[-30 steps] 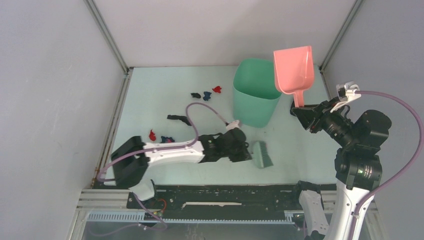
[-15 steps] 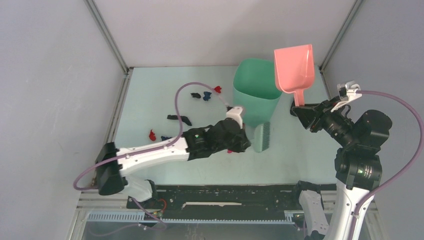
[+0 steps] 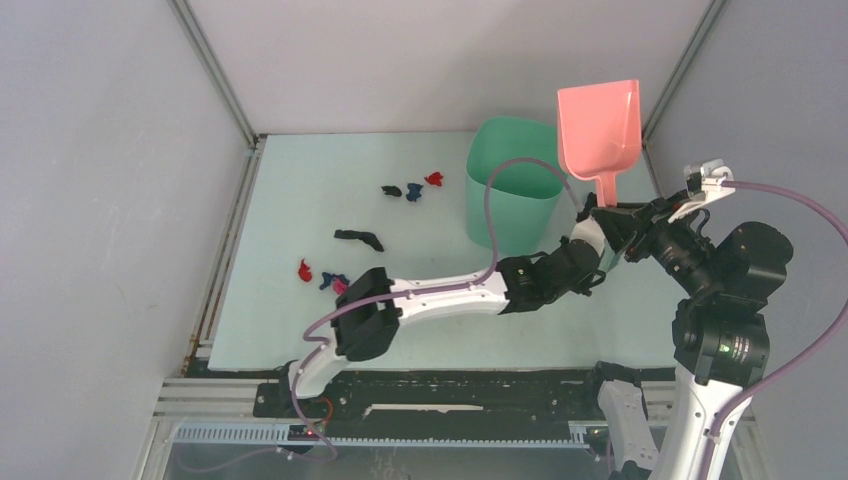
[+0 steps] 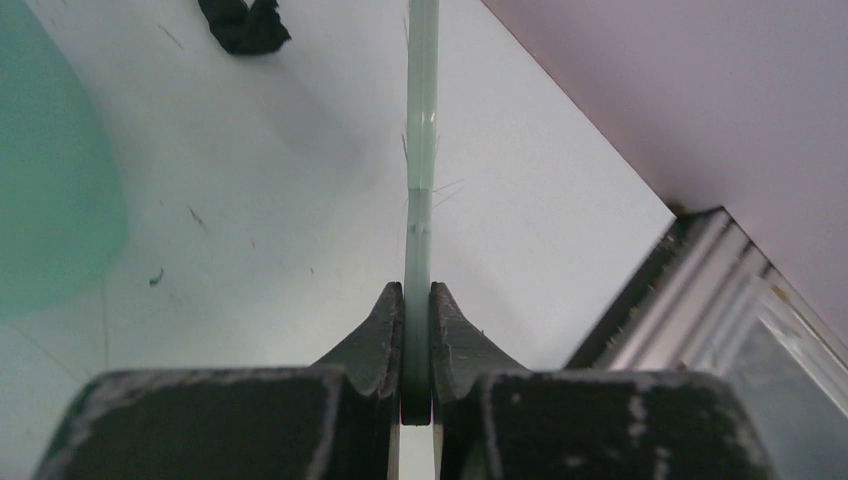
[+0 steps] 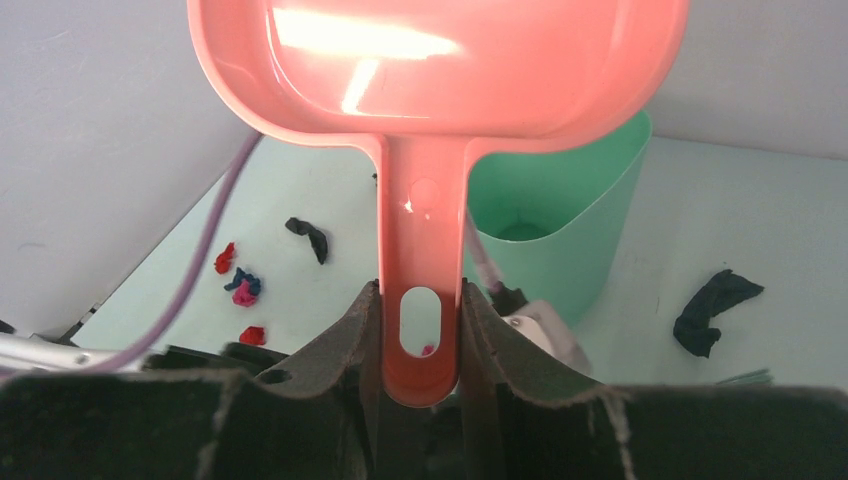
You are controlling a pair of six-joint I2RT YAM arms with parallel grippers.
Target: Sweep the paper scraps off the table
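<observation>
While left gripper pinches the brush, arm stretched rightward — right gripper clamps raised dustpan.

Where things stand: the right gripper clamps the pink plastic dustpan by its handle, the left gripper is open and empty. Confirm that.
Wrong on the left gripper: the left wrist view shows it shut on a thin pale-green brush. The right gripper clamps the pink plastic dustpan by its handle.
</observation>
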